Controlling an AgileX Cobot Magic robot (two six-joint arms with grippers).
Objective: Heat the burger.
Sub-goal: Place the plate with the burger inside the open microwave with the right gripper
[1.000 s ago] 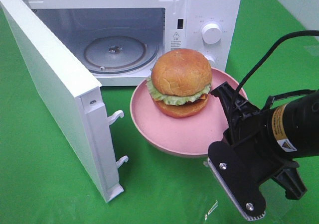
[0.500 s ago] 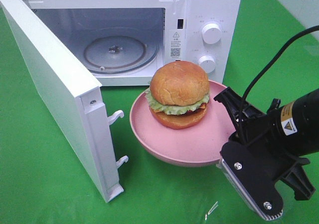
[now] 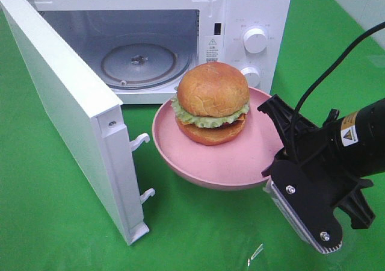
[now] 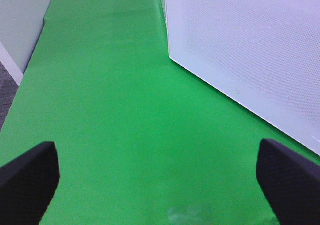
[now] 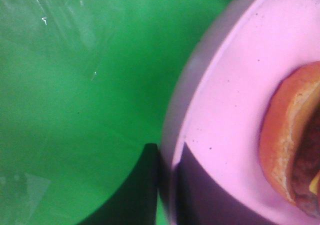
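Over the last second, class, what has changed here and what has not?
The right hand, still clamped on the rim of the pink plate, carried it and the burger slightly left in the high view, toward the mouth of the microwave. Nothing was newly gripped or released. The microwave and its open door stayed put.

A white sticker (image 3: 212,48) sits on the front panel of the microwave (image 3: 261,6), just beside the oven opening. It carries a warning triangle at the top, lines of print too small to read, and a square scan code at the bottom. Faint markings ring the upper knob (image 3: 255,40) and the lower knob (image 3: 250,76), and these too are illegible. A yellow label (image 3: 349,136) on the black right arm (image 3: 368,153) shows a black warning triangle, but its wording cannot be read. In the left wrist view the white door (image 4: 260,40) bears one tiny unreadable mark (image 4: 237,91).
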